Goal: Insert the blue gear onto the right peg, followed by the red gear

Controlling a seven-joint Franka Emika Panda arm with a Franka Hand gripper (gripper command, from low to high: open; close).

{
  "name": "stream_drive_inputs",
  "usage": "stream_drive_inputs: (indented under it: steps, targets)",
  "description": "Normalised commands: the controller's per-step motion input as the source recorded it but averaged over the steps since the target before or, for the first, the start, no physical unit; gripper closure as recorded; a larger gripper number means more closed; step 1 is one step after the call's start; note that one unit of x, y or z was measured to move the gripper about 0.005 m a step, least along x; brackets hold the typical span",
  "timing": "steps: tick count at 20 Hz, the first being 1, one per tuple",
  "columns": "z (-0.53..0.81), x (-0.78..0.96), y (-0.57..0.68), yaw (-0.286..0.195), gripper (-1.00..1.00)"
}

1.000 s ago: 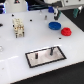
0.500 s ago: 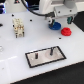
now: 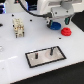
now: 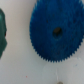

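Here the gripper (image 3: 54,22) hangs straight down over the blue gear (image 3: 56,24), which lies flat near the counter's far edge, just beside the red gear (image 3: 65,31). In the wrist view the blue gear (image 4: 56,32) sits almost directly beneath; whether the fingers are spread, I cannot tell. The right peg (image 3: 50,50) stands well apart, toward the near edge.

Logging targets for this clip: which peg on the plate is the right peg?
On the white table, find the grey, black-rimmed plate nearest the camera. Two dark pins stand on it; the right peg, toward the exterior view's right, is the taller one.
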Motion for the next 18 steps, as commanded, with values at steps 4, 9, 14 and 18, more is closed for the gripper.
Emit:
stream_drive_inputs:
  steps: [4,9,14,18]
  targets:
    - [-0.22,-0.21,-0.06,0.000,-1.00]
    - [-0.29,-0.16,-0.07,0.000,1.00]
    - [-0.07,-0.10,-0.01,0.000,1.00]
    - [-0.14,-0.15,0.00,0.000,1.00]
